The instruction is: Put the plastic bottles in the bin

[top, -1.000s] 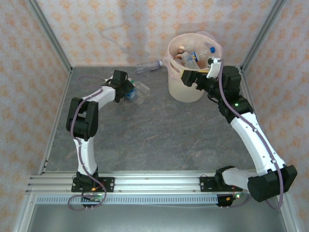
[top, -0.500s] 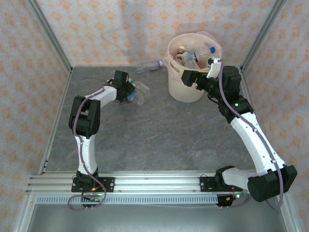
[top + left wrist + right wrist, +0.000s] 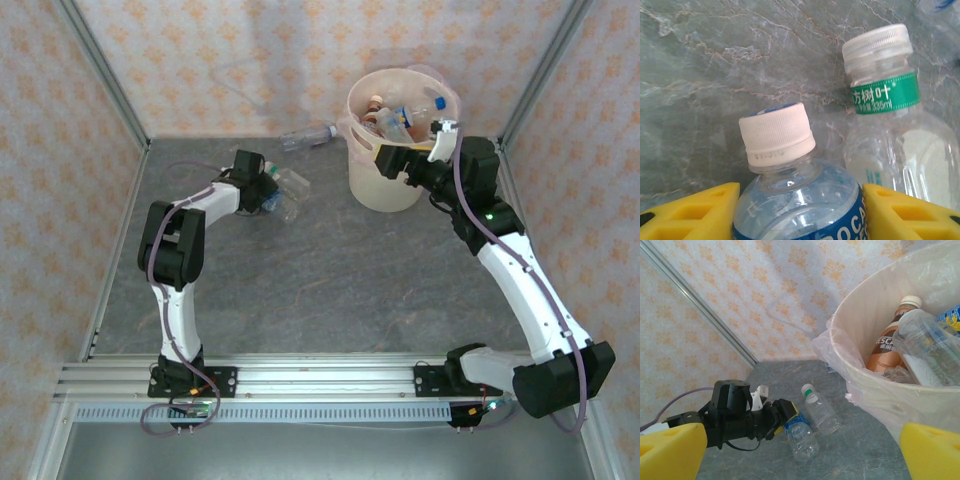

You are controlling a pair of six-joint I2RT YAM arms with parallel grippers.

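My left gripper (image 3: pixel 801 212) is shut on a clear bottle with a blue label (image 3: pixel 795 195) and a white cap, one yellow finger pressed against each side. That bottle lies on the table (image 3: pixel 275 203) left of the bin. Beside it lies a clear bottle with a green label (image 3: pixel 887 120); the right wrist view has this bottle (image 3: pixel 821 411) too. A third clear bottle (image 3: pixel 308 136) rests by the back wall. The beige-pink bin (image 3: pixel 385 195) holds several bottles, among them a brown one (image 3: pixel 890 347). My right gripper (image 3: pixel 392 160) hangs open at the bin's near side, holding nothing.
Patterned walls and metal frame posts (image 3: pixel 100 75) close in the grey table on three sides. A thin clear liner (image 3: pixel 840 352) hangs over the bin's rim. The rail (image 3: pixel 320 380) with both arm bases runs along the near edge.
The left fingers have closed in on the blue-labelled bottle, and the left wrist has shifted slightly. The right arm has not moved.
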